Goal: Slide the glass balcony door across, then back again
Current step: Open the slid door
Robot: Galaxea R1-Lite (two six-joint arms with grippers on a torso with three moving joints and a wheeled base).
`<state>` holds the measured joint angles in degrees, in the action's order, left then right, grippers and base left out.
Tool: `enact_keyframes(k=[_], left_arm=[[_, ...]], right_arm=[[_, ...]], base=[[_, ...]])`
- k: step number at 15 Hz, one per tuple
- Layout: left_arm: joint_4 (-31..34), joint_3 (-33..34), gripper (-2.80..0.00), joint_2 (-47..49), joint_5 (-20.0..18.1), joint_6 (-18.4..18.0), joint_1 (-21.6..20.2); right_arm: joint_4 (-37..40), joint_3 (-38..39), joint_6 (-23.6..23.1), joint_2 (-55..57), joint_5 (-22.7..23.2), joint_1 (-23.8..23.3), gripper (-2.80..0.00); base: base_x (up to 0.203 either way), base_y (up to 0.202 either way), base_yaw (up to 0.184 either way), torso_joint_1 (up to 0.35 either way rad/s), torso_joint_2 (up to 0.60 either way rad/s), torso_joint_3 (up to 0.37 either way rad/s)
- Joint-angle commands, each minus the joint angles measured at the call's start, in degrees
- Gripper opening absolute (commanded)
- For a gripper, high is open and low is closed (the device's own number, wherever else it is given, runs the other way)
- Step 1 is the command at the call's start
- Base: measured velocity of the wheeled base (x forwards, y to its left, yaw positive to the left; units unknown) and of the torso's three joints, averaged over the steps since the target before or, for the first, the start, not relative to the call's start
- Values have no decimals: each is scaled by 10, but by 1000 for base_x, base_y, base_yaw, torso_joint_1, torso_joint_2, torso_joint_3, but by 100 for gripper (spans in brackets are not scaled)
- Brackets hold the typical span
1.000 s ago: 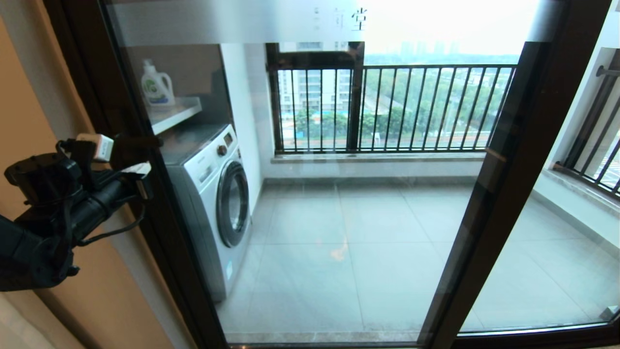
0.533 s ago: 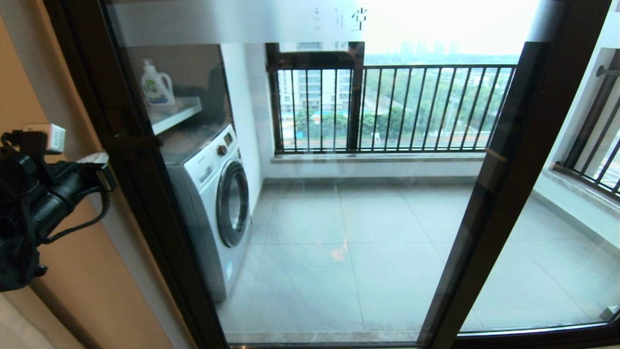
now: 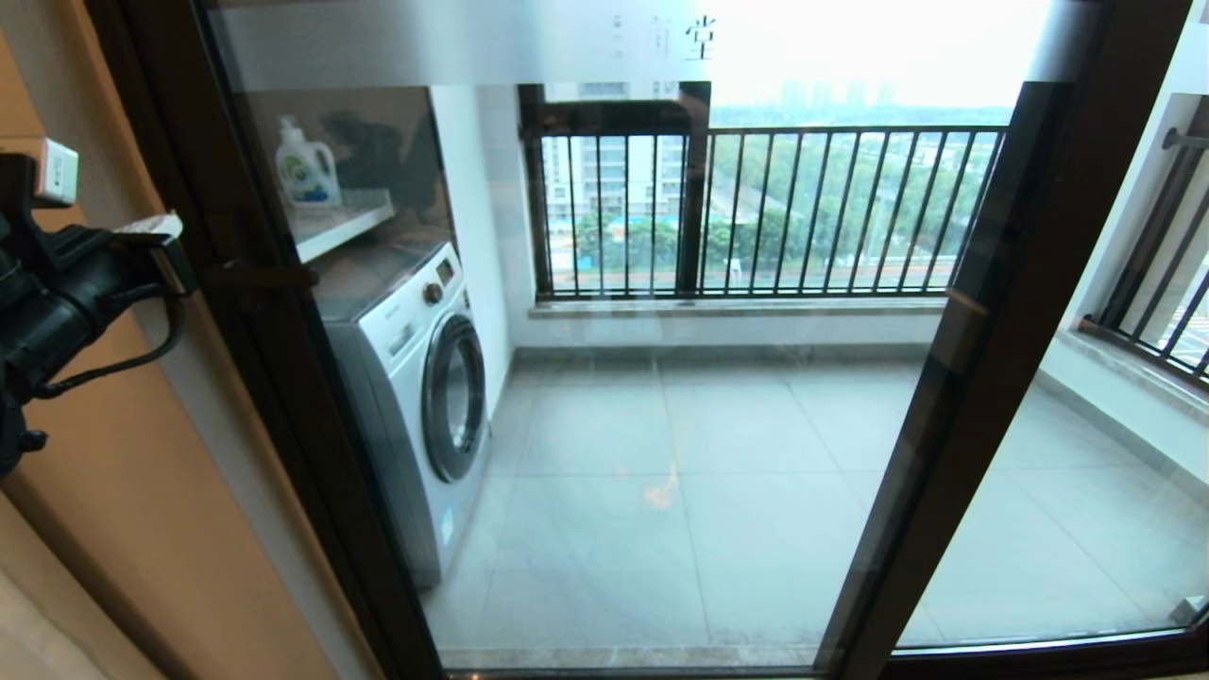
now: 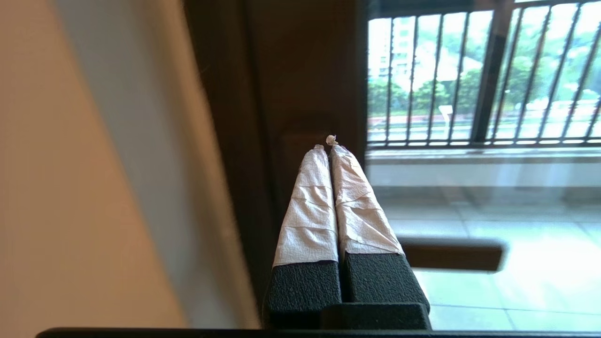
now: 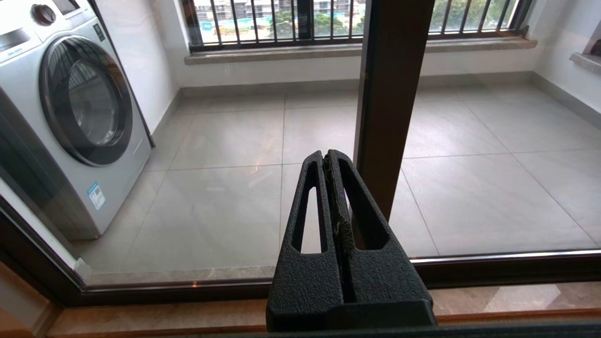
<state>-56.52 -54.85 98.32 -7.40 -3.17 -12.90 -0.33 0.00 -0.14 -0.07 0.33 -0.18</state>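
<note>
Since a second ago the left gripper (image 4: pixel 328 143), fingers pressed together and empty, has drawn back from the glass door (image 3: pixel 604 378), which stands across the opening; the task does not look finished yet.

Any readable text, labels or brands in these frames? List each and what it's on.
"堂": on the frosted top strip of the glass balcony door; the characters beside it are too faint to read.
Detergent bottle label: too small to read.
Washing machine blue sticker and panel markings: too small to read.
</note>
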Motion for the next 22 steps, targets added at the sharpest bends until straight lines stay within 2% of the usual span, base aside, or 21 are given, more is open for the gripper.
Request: enact_keyframes(k=[1, 4, 6, 16, 17, 20, 22], left_arm=[[12, -21, -280, -7, 7, 0, 34], [18, -26, -280, 9, 34, 0, 85], [16, -20, -280, 33, 52, 1, 99], [9, 80, -280, 77, 53, 30, 87], [-8, 82, -280, 89, 52, 31, 80], [-119, 85, -280, 144, 55, 28, 60], [-132, 94, -280, 152, 54, 27, 52]], right_arm=[[0, 2, 0, 1, 0, 0, -280], [0, 2, 0, 1, 0, 0, -280], [0, 2, 0, 1, 0, 0, -280], [0, 2, 0, 1, 0, 0, -280], [0, 2, 0, 0, 0, 0, -280], [0, 2, 0, 0, 0, 0, -280], [0, 2, 0, 1, 0, 0, -280]], base=[[0, 0, 0, 0, 0, 0], [0, 0, 0, 0, 0, 0], [0, 0, 0, 0, 0, 0], [0, 0, 0, 0, 0, 0], [0, 0, 0, 0, 0, 0], [0, 0, 0, 0, 0, 0], [0, 0, 0, 0, 0, 0]])
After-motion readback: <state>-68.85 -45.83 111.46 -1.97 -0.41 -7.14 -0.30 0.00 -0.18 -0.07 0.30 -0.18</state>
